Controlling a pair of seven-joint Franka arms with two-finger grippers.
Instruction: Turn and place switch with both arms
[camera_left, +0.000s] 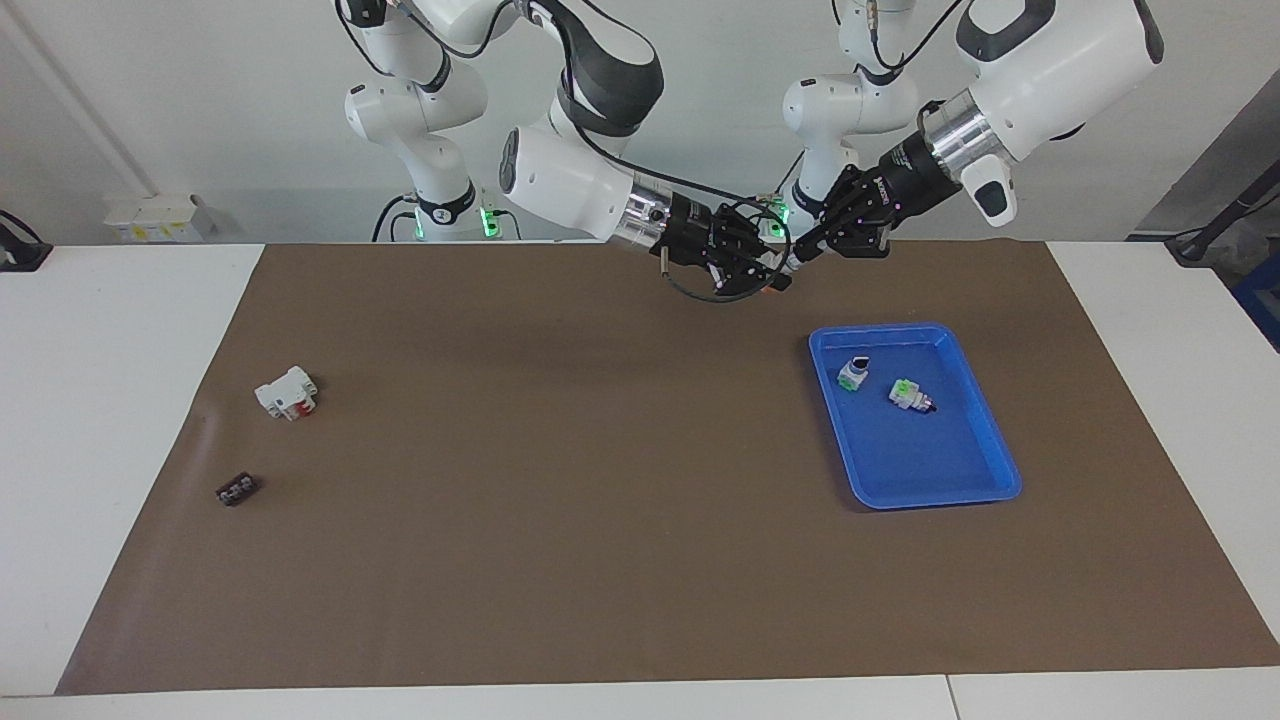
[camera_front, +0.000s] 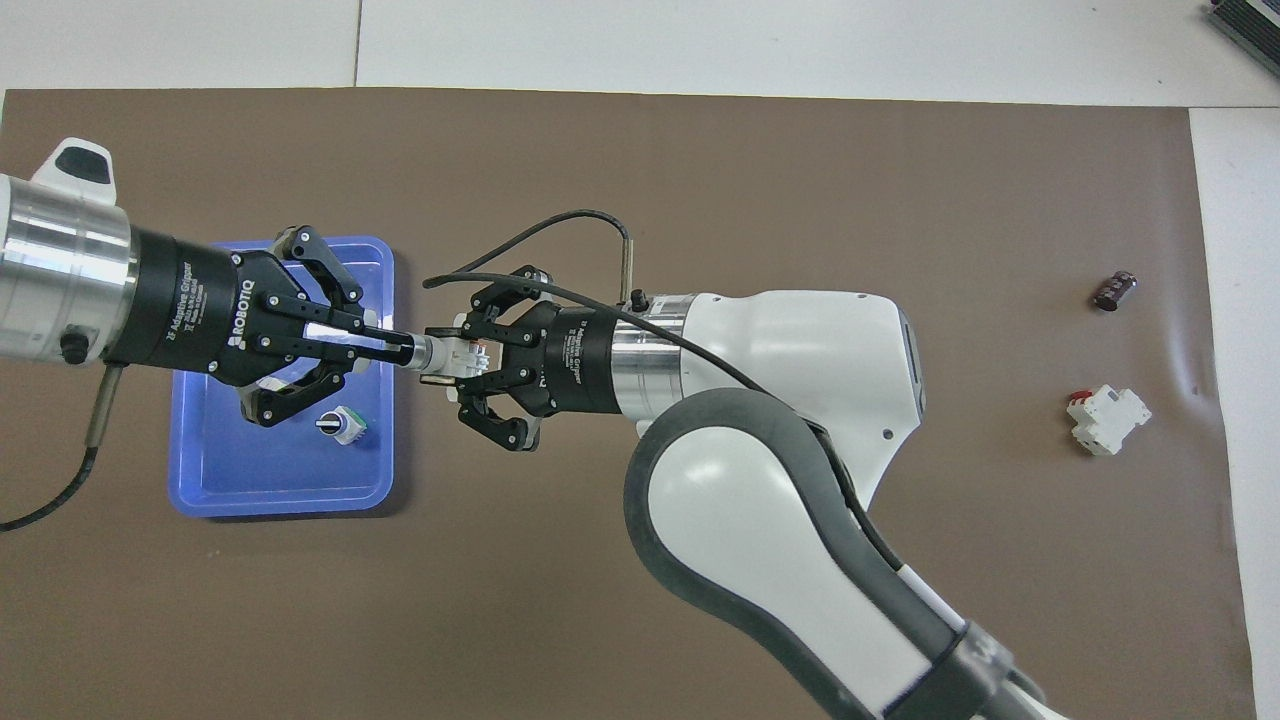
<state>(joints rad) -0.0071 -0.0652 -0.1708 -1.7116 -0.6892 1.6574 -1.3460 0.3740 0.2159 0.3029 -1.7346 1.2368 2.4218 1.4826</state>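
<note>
Bridging both grippers in mid-air, the switch (camera_front: 455, 355) is clamped by the left gripper (camera_front: 405, 350) at 9 o'clock and the right gripper (camera_front: 470, 360) at 3 o'clock, so it can be turned above the mat (camera_front: 290, 490)

Bright, even light falls from above, with no harsh glare. Both views are sharp across the frame. The blue tray (camera_left: 1005, 489) casts a thin soft shadow on the brown mat (camera_left: 560, 520), and a broad faint shadow lies under the raised arms. Silver wrist rings show mild highlights.
</note>
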